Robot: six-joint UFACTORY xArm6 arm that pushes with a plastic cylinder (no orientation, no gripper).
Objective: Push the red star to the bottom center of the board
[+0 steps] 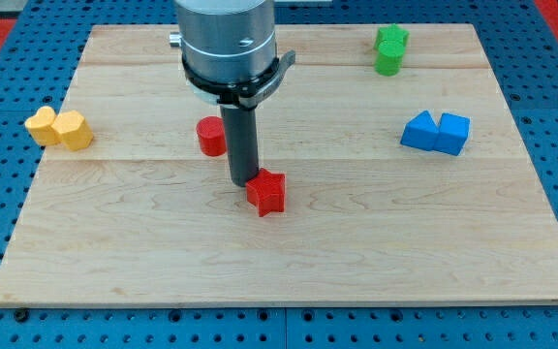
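Blue pegboard frames the pale wooden desk (289,262) we work on. We carry no pincer, so there is nothing to call wide or narrow; we end in a dark rod, and my tip (243,183) sits just at the upper-left edge of the red star (267,192), touching it or very nearly. The star lies near the board's middle, slightly toward the view's bottom. A red cylinder (210,136) stands just left of the rod, apart from the star. Yellow blocks (58,128) sit at the view's left, green blocks (390,49) at the top right, blue blocks (436,132) at the right. To push well, we judge we should press from the star's top side, centred on it, and steer straight toward the view's bottom so it does not slip off sideways
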